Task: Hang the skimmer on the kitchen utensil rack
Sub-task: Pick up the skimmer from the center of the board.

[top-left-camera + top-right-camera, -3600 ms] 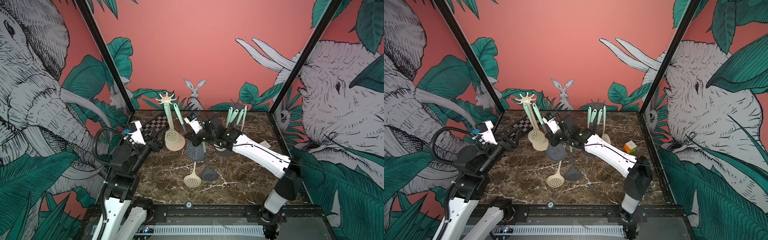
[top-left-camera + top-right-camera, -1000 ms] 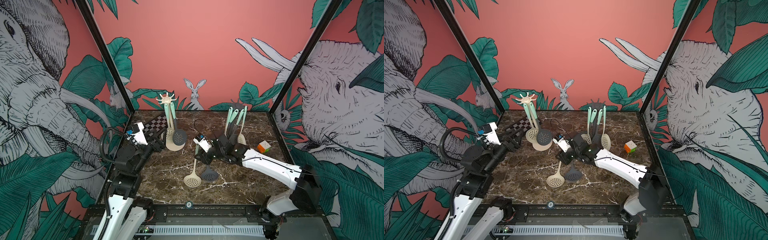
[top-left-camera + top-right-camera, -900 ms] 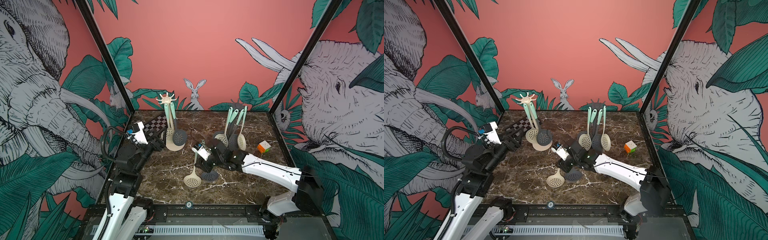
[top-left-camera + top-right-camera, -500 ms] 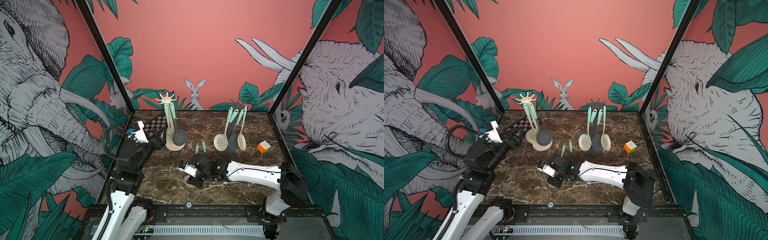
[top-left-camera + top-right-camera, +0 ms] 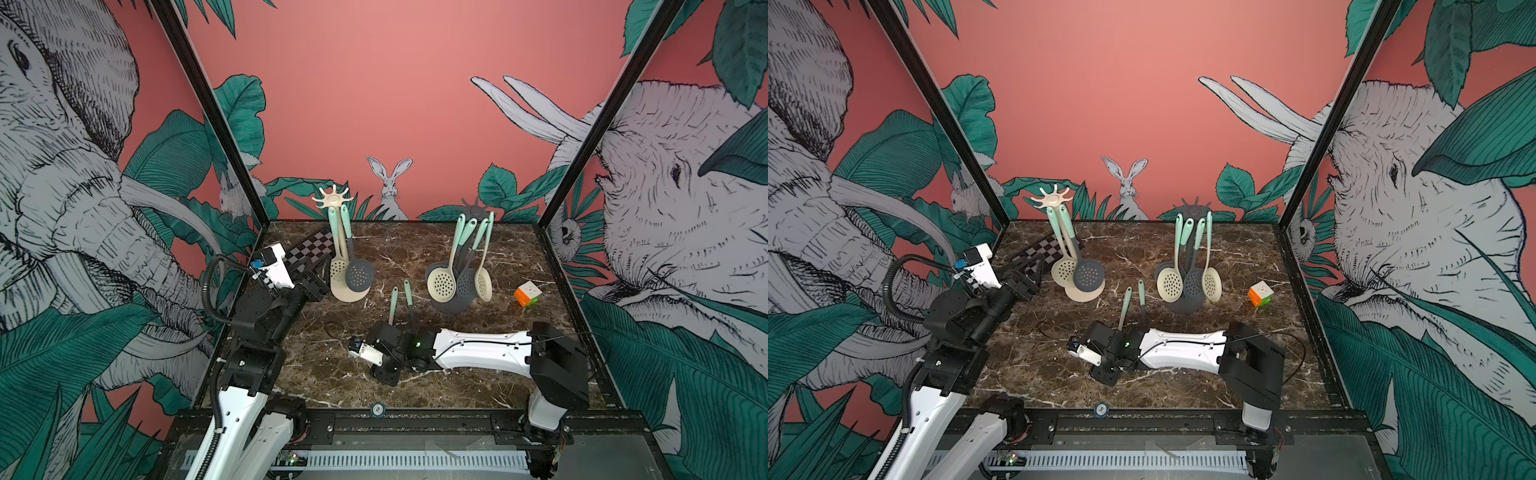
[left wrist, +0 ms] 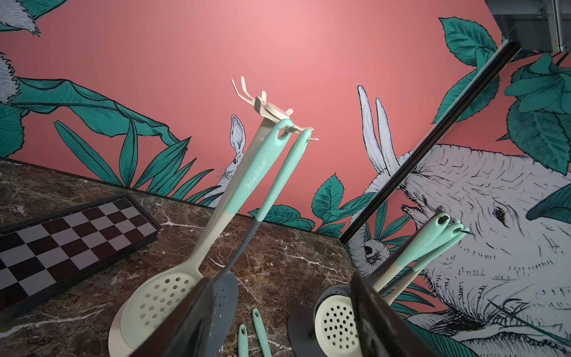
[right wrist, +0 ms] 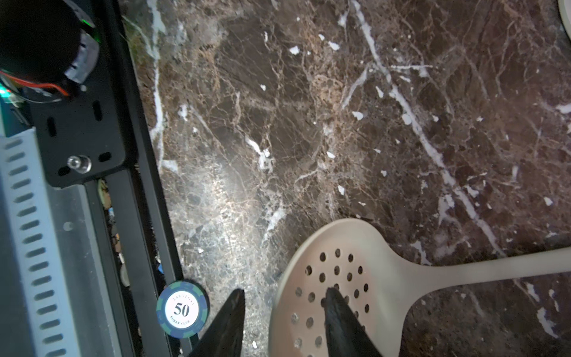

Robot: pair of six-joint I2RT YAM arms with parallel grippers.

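step: grabbing near beige skimmer (image 7: 380,262) | right gripper (image 7: 284,290): spread, astride its bowl rim, I think | next: pinch, lift toward far-left rack (image 5: 333,198)

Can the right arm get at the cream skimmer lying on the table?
Probably yes: its open fingers straddle the rim of the skimmer, one over the bowl and one beside it, with nothing in the way.

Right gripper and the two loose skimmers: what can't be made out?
Right gripper: hidden beneath its own wrist in both top views; the right wrist view is blurred, so contact with the cream skimmer is unclear.
Grey skimmer: head hidden under the right arm in both top views, outside the right wrist view.
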